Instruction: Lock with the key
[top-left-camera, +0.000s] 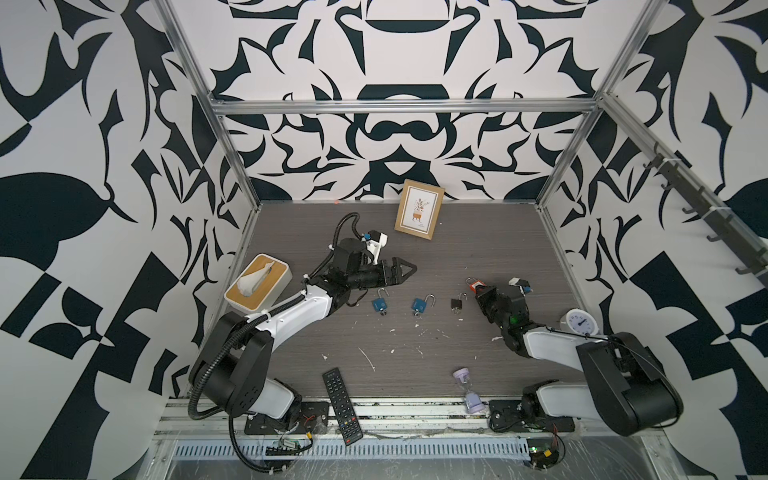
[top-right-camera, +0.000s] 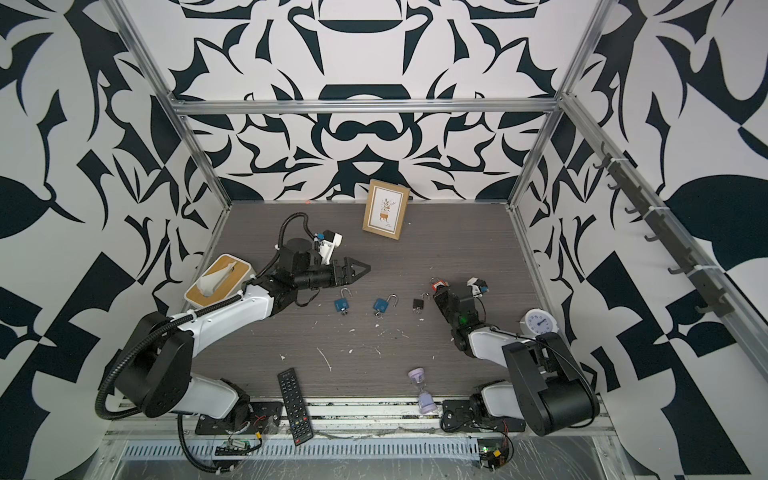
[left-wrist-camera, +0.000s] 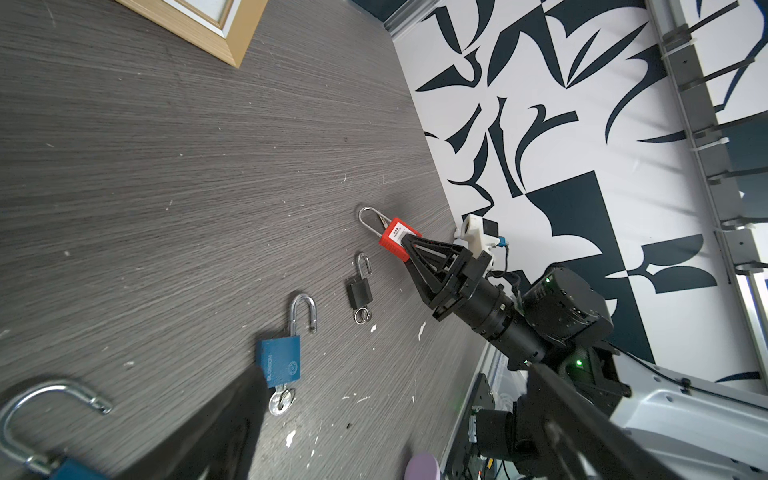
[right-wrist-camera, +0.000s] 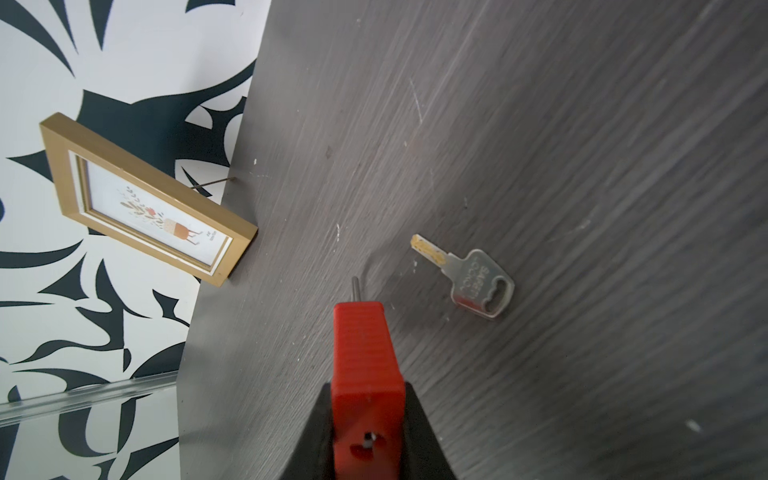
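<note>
Four padlocks on table (top-left-camera: 415, 353): blue lock (top-left-camera: 380, 304), 2nd blue lock (top-left-camera: 419, 305), black lock (top-left-camera: 457, 303), red lock (left-wrist-camera: 392, 240).

- R gripper (left-wrist-camera: 409, 249) pinches red lock by its body, shackle end pointing out.
- Key (right-wrist-camera: 469, 274) lies flat and loose on table, just beside red lock.
- L gripper (top-left-camera: 409, 270) is spread wide, empty, hovering near the blue locks, apart from key.

Step, as I judge it: R sets red lock down and lets go.
- To take key, come down over the bow, pinch its edges, leave blade free. A flat key may skid.
- R should hold lock steady until it is down. Keyway end sits betw. R fingers, so prob. needs a regrip.

Containers: tissue box (top-left-camera: 272, 297) has one tissue (top-left-camera: 252, 281) poking up thru the slot. Rest of contents hidden.
</note>
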